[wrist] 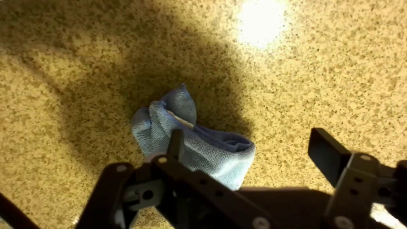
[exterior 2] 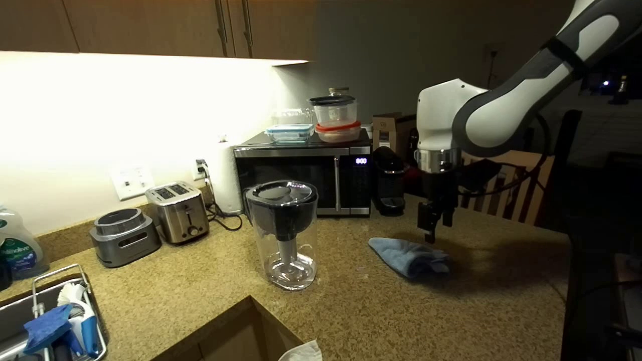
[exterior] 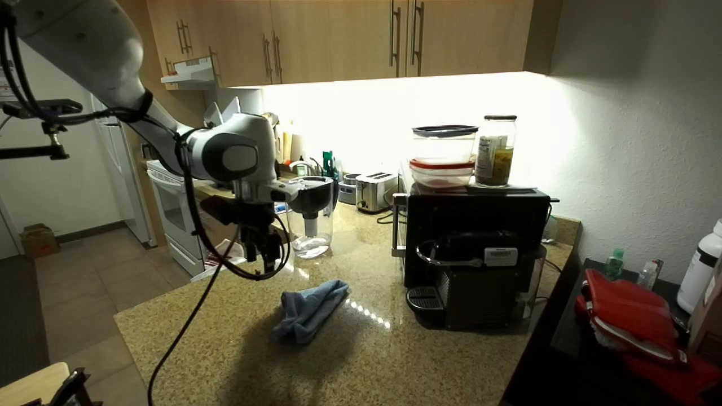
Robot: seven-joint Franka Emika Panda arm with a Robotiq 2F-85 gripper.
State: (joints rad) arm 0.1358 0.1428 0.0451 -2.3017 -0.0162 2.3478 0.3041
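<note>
A crumpled blue-grey cloth (exterior: pixel 311 311) lies on the speckled stone counter (exterior: pixel 395 366); in both exterior views it sits below the arm. My gripper (exterior 2: pixel 438 228) hangs above it, pointing down, apart from the cloth (exterior 2: pixel 409 258). In the wrist view the jaws stand wide apart with nothing gripped. There the left finger (wrist: pixel 175 144) overlaps part of the folded cloth (wrist: pixel 219 156) from the camera's side, while the right finger (wrist: pixel 329 156) is over bare stone. The cloth's lower part is hidden behind the gripper's linkage.
A clear water pitcher (exterior 2: pixel 283 235) with a black top stands near the cloth. Behind are a black microwave (exterior 2: pixel 291 175) carrying food containers (exterior 2: pixel 337 118), a coffee machine (exterior: pixel 479 282) and a toaster (exterior 2: pixel 178 213). A dark cable (exterior: pixel 186 332) hangs from the arm over the counter.
</note>
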